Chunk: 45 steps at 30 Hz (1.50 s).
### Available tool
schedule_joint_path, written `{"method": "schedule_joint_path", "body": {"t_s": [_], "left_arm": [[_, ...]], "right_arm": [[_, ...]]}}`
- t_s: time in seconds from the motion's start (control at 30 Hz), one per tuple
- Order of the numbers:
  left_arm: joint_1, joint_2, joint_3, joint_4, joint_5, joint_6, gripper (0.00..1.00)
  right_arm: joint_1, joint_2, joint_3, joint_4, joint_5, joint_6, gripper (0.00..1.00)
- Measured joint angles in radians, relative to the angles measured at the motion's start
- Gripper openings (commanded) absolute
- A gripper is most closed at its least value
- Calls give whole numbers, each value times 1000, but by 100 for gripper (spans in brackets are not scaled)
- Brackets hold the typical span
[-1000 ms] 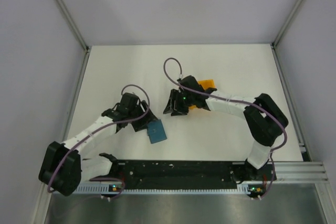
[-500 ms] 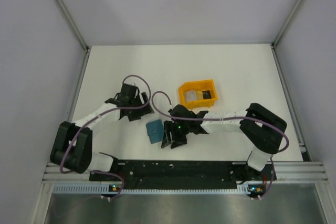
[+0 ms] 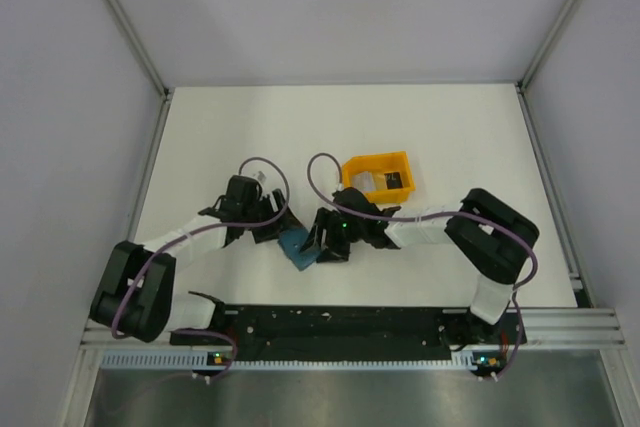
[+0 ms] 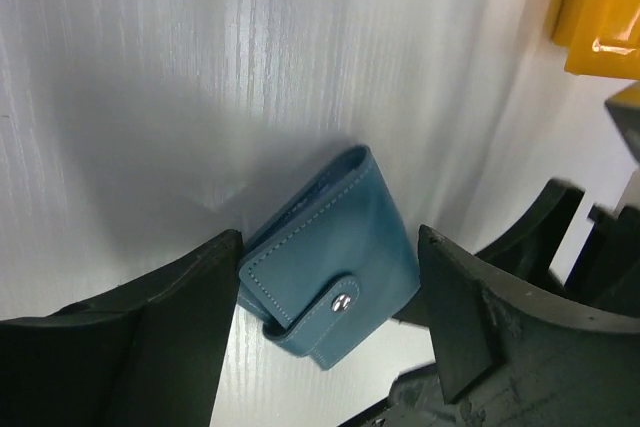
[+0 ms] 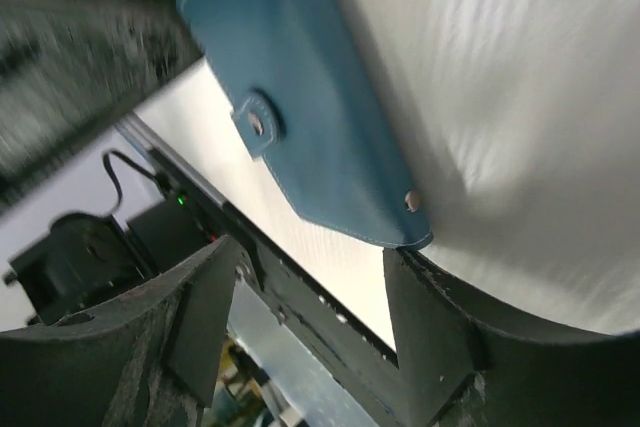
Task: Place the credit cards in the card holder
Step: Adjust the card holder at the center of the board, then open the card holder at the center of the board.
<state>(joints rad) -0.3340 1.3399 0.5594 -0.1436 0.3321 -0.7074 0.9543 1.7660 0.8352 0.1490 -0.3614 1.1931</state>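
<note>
The card holder is a flat teal-blue wallet with pale stitching along its edges. A short tab folds over one edge and ends in a round metal snap. The right wrist view shows a second small metal stud near one corner. The holder lies on the white table, near the orange tray, to its left and toward the arm bases.

The left gripper is spread wide with the holder lying between its fingers. One finger seems to rest against the holder's stitched edge, and the other stands just beside the opposite edge. I cannot tell whether the holder is squeezed. The right gripper comes in from the orange tray's side, also with its fingers apart and nothing between them. One of its fingertips sits at the holder's studded corner, though I cannot tell whether it touches. In the overhead view the two grippers sit close on either side of the holder.

The orange tray is an open-topped box. Inside it lie the credit cards, a pale card on the left and a dark card on the right, side by side on the tray floor.
</note>
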Motion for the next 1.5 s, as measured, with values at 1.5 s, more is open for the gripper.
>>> {"method": "schedule_joint_path", "body": {"t_s": [1.5], "left_arm": [[-135,-201,-17,-236,-422,-112,59]], "right_arm": [[-192,134,455,-416,-240,-807,44]]}}
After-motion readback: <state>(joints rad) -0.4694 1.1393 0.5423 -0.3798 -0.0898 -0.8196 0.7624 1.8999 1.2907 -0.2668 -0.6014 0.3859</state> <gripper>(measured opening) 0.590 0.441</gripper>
